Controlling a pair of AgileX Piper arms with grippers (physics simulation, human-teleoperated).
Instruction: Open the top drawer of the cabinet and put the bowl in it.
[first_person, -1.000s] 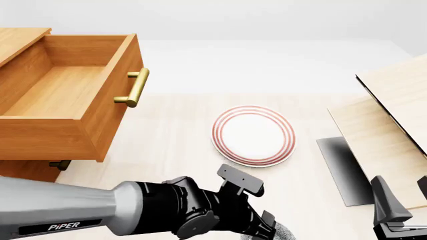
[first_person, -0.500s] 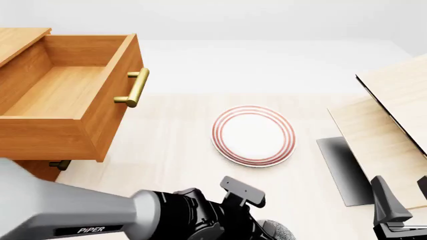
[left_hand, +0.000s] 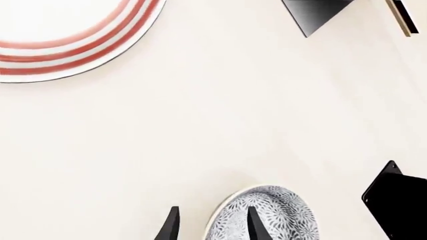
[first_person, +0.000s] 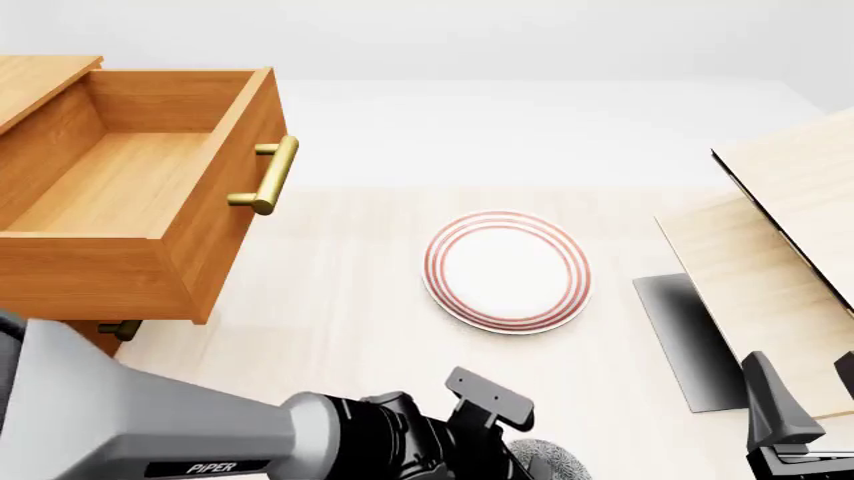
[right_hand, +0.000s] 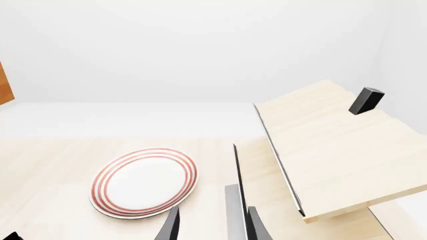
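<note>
Left claw fingers straddle the speckled grey-blue round bowl's rim, apart; orange-brown wooden top drawer at ten o'clock.

Top drawer open (empty); plate on table.

The left arm bears white lettering, seemingly "PiPER", on its grey casing.
</note>
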